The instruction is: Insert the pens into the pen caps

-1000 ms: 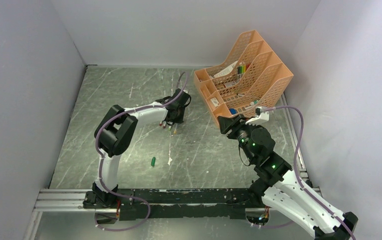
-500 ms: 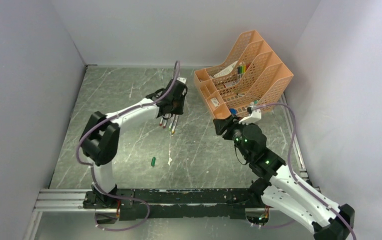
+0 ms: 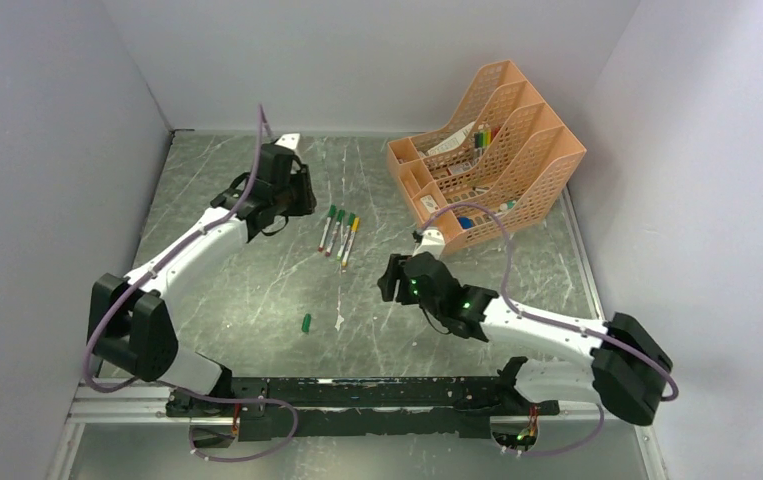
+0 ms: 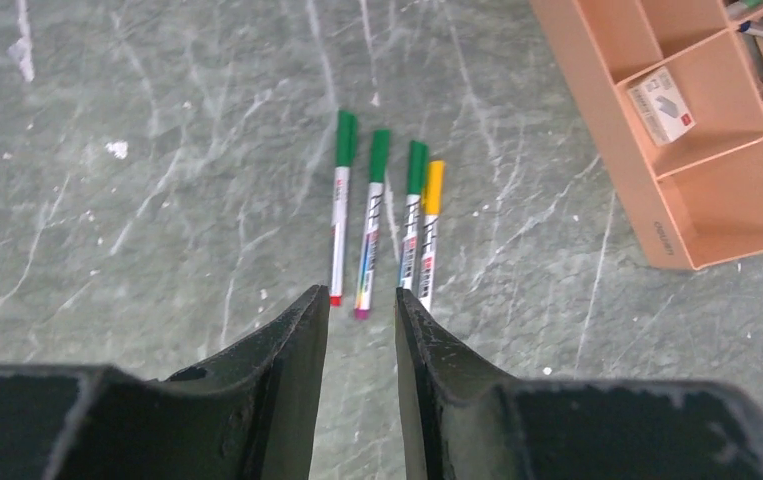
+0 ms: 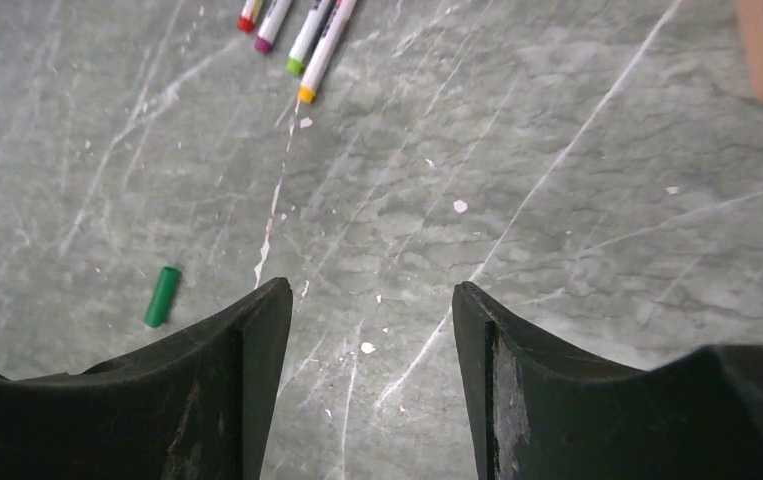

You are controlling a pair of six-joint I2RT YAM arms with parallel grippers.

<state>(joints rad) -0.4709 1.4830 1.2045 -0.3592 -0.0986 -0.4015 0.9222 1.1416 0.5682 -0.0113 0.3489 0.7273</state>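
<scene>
Four pens (image 4: 382, 225) lie side by side toward the table's (image 3: 217, 300) far edge, about midway between its sides. Each one has a fitted cap (image 4: 380, 155) on its far end, three green and one yellow, so I'd guess this row is where finished ones get parked. The left gripper (image 4: 360, 300) hangs well above the table, to the left of the pens, jaws barely apart, holding nothing. The right gripper (image 5: 372, 300) is spread wide and empty over bare table. One loose green cap (image 5: 162, 296) sits closer to the near edge, probably next up.
</scene>
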